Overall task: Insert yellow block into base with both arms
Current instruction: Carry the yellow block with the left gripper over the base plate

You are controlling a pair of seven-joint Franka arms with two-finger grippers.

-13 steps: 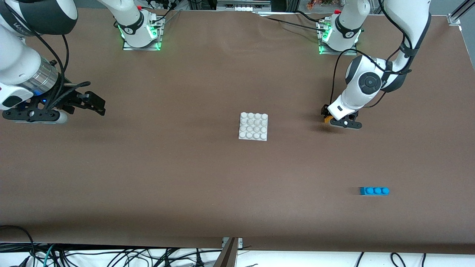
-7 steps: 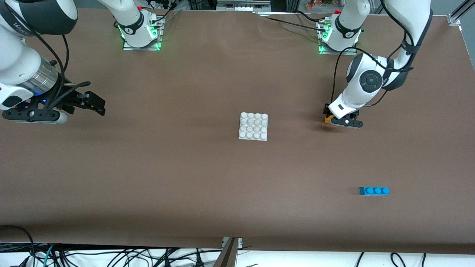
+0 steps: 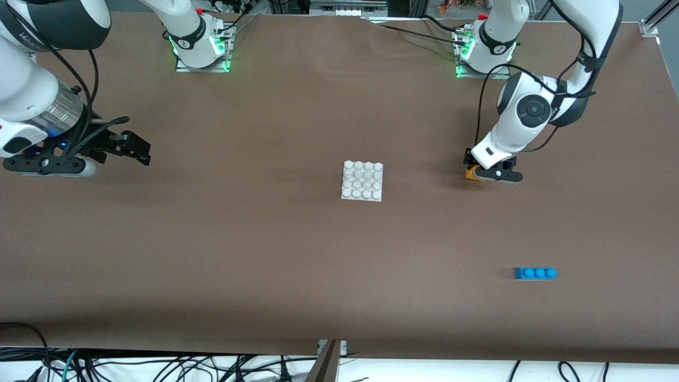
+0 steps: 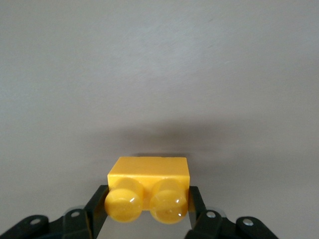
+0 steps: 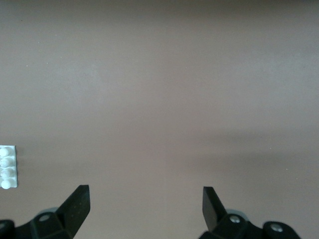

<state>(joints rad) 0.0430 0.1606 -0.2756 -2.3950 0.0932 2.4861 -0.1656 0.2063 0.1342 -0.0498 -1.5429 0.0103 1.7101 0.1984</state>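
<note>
The yellow block (image 3: 470,173) is at or just above the table toward the left arm's end, level with the base (image 3: 362,181) and well apart from it. My left gripper (image 3: 473,167) is shut on the block. In the left wrist view the yellow block (image 4: 149,185) has its two studs facing the camera and sits between the black fingers (image 4: 96,206) of my left gripper (image 4: 148,205). Whether the block rests on the table or hangs just above it I cannot tell. My right gripper (image 3: 142,150) waits open over the table at the right arm's end. In its wrist view the right gripper (image 5: 146,201) holds nothing, and the base (image 5: 7,167) shows at the picture's edge.
A blue three-stud brick (image 3: 535,273) lies on the brown table toward the left arm's end, nearer to the front camera than the yellow block. Cables hang along the table's front edge (image 3: 329,354).
My left gripper's fingers have closed onto the yellow block, and its wrist has shifted slightly. The right arm has not moved.
</note>
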